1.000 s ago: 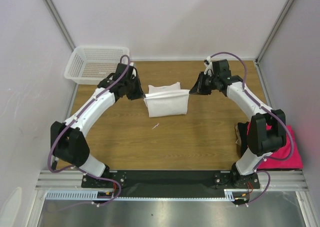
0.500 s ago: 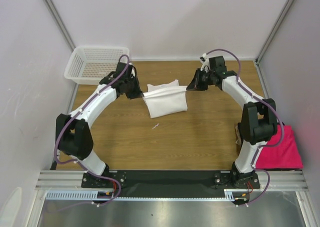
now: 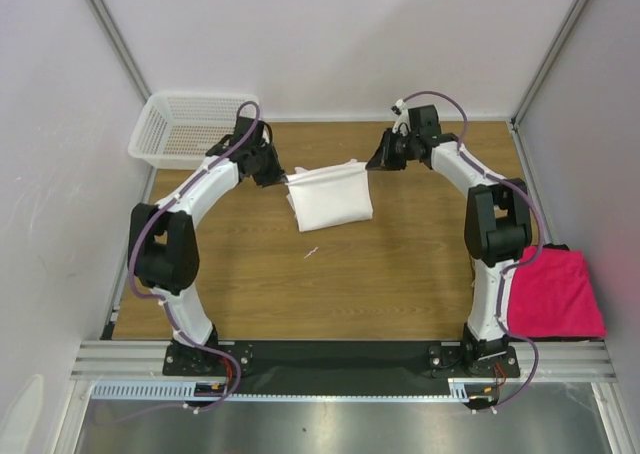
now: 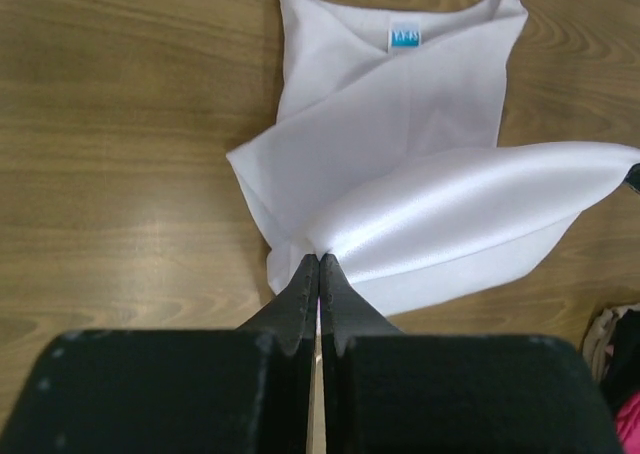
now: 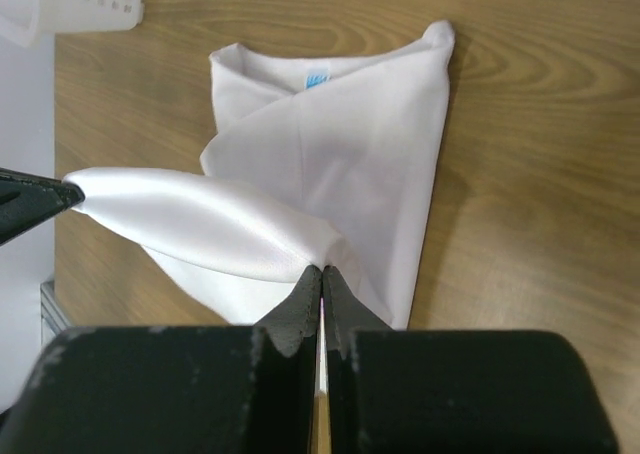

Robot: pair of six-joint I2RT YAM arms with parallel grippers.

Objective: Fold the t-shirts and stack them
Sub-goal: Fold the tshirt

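Note:
The white t-shirt (image 3: 330, 196) lies partly folded at the table's far middle, its blue-white tag (image 4: 404, 36) showing in the left wrist view and in the right wrist view (image 5: 317, 78). My left gripper (image 3: 284, 179) is shut on its left corner (image 4: 320, 252). My right gripper (image 3: 371, 164) is shut on its right corner (image 5: 322, 264). Between them a fold of cloth (image 4: 470, 199) is held stretched above the rest of the shirt. The magenta-pink t-shirt (image 3: 555, 296) lies at the right edge. A black shirt is not clearly in view.
A white mesh basket (image 3: 190, 128) stands at the far left corner, close to my left arm. A small scrap (image 3: 311, 252) lies on the wood in front of the white shirt. White walls close in the table.
Both grippers have carried the held edge of the white shirt away from the arm bases, toward the back wall, drawing the fold over the shirt. The right arm has moved off the pink shirt.

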